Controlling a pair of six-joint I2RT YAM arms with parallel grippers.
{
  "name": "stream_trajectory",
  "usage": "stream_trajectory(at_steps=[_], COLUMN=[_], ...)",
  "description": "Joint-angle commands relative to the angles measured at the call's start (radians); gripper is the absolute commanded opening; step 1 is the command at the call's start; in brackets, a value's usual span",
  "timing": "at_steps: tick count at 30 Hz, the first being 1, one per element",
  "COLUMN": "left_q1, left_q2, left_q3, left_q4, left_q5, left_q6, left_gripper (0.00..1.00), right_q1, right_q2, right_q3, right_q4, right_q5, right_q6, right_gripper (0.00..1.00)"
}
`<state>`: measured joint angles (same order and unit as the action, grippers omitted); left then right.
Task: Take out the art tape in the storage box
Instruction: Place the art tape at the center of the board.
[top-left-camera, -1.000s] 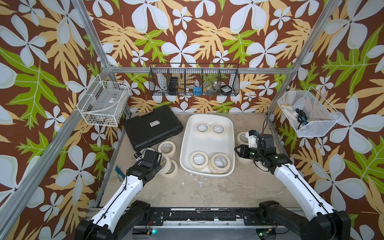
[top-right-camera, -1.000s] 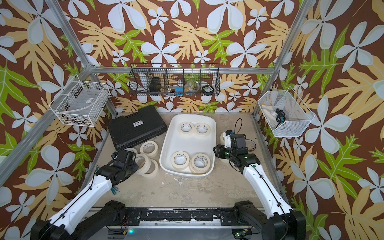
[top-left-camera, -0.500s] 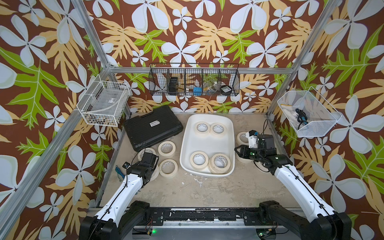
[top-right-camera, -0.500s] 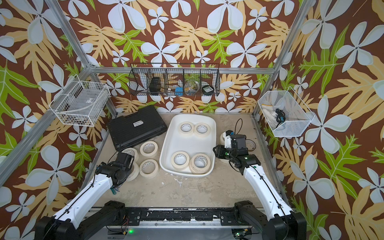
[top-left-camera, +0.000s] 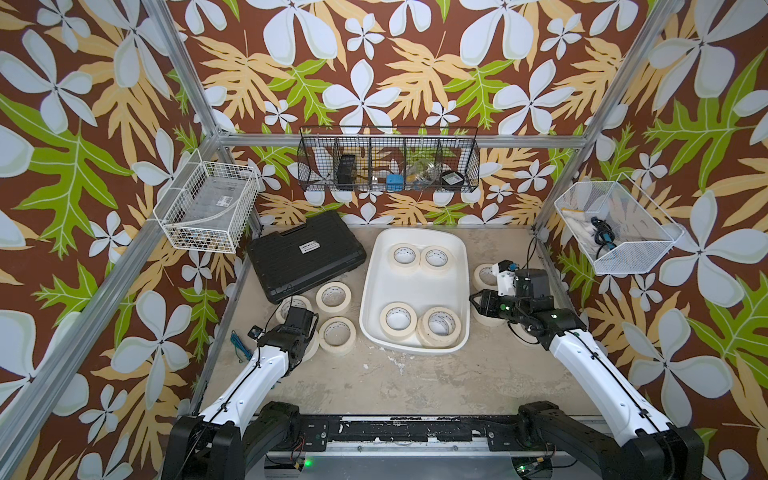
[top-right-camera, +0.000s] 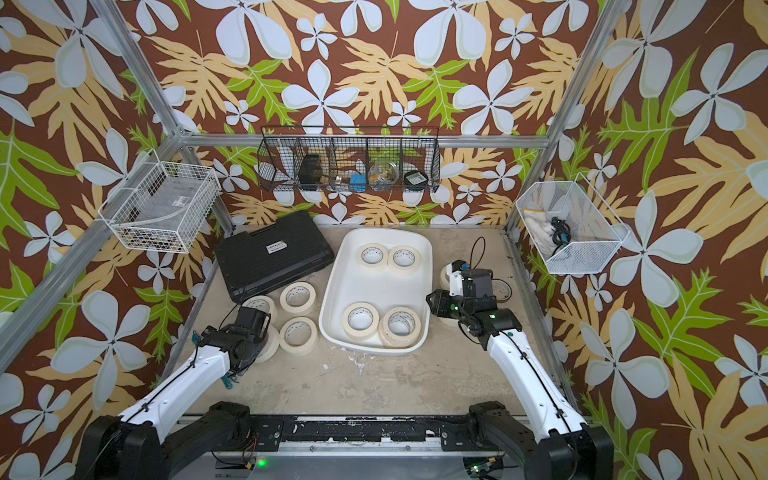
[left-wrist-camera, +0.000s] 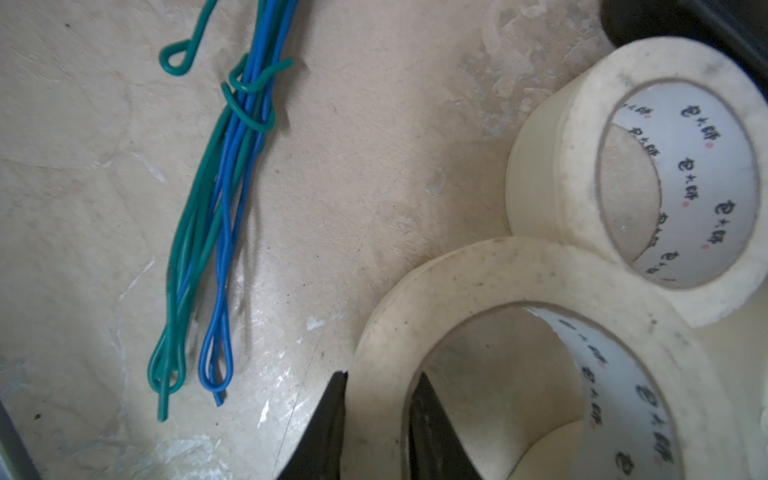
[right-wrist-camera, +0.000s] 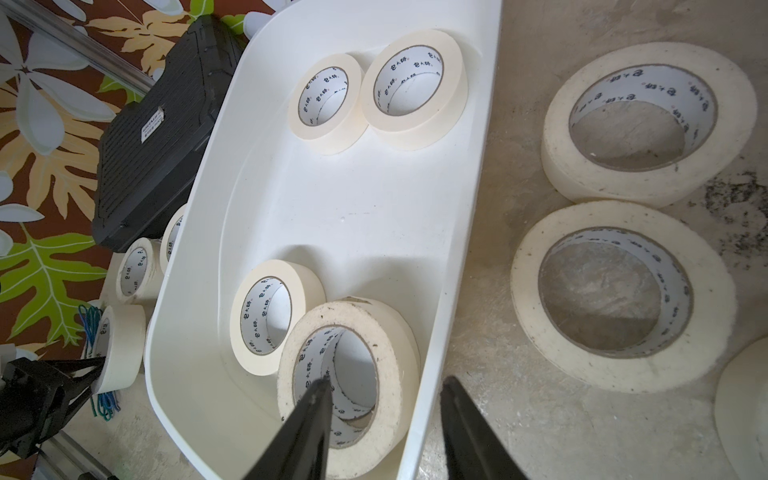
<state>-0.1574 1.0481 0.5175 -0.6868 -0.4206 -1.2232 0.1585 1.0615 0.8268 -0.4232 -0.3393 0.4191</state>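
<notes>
Box: storage box (top-left-camera: 415, 286) on counter (top-left-camera: 415, 382), middle; art tape (top-left-camera: 398, 319) paired at its far and near ends.
Left pincer (left-wrist-camera: 380, 376): clamped on held roll (left-wrist-camera: 519, 274) near counter's left edge.
Right pincer (right-wrist-camera: 386, 380): half-open, empty, beside box's right rim.

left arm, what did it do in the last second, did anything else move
The left claw, shut on a tape roll, drew it toward the table's left edge, clear of a neighbouring roll. The right claw, the rolls in the storage box and the black case stayed put.
</notes>
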Motion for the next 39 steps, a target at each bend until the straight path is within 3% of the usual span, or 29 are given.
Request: stream_trajectory(at_steps=[1, 9, 26, 33, 35, 39], left_q1=[0.014, 0.025, 0.037, 0.036, 0.037, 0.036], left_q2=[0.006, -0.054, 0.078, 0.089, 0.086, 0.063], left_q3=[-0.004, 0.016, -0.006, -0.006, 0.0, 0.002], left_q4=[0.003, -0.031, 0.118, 0.137, 0.133, 0.116], left_q5=[-0.037, -0.066, -0.043, -0.055, -0.052, -0.061], left_q6=[0.001, 0.008, 0.085, 0.096, 0.102, 0.099], left_gripper=[0.11, 0.11, 0.14, 0.28, 0.41, 0.56], right_q1=[0.002, 0.002, 0.01, 0.016, 0.019, 0.028], right_q2=[-0.004, 0.005, -0.003, -0.006, -0.005, -0.002], right_q3=[0.01, 0.014, 0.008, 0.006, 0.006, 0.011], right_q4=[-0.008, -0.003, -0.004, -0.003, -0.004, -0.004], right_q5=[0.013, 0.01, 0.014, 0.017, 0.019, 0.024], right_q6=[0.0, 0.006, 0.012, 0.017, 0.019, 0.024], right_gripper=[0.46, 0.46, 0.46, 0.46, 0.46, 0.46])
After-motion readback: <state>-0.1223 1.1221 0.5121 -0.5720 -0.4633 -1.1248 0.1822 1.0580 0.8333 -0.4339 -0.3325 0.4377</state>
